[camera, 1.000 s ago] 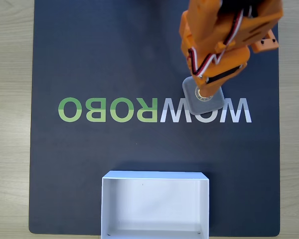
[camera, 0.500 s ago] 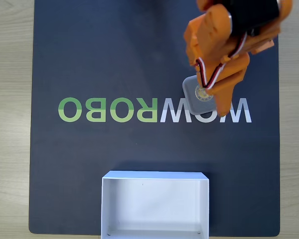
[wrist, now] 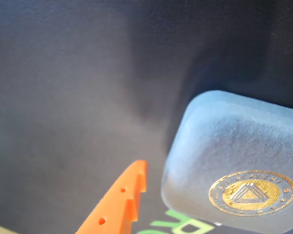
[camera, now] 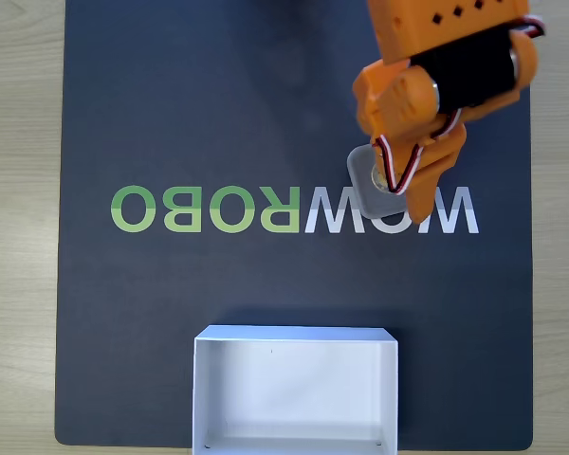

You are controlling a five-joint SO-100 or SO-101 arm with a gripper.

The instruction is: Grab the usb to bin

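Observation:
The usb (camera: pixel 364 180) is a small grey rounded-square case lying on the dark mat, over the white lettering right of centre in the fixed view. My orange gripper (camera: pixel 405 192) hangs right over it and covers its right half. In the wrist view the usb (wrist: pixel 224 161) shows close up with its gold triangle emblem. One orange finger (wrist: pixel 121 204) stands to its left with a gap of mat between them. The gripper looks open, and nothing is held. The bin (camera: pixel 294 334), a shallow white box, sits empty at the mat's near edge.
A dark mat (camera: pixel 171 114) with WOWROBO lettering (camera: pixel 209 209) covers most of the light wooden table (camera: pixel 19 227). The arm's body (camera: pixel 455 57) fills the top right of the fixed view.
The arm has tipped and shifted a little right over the case, now covering more of its right side. The case and the bin have not moved.

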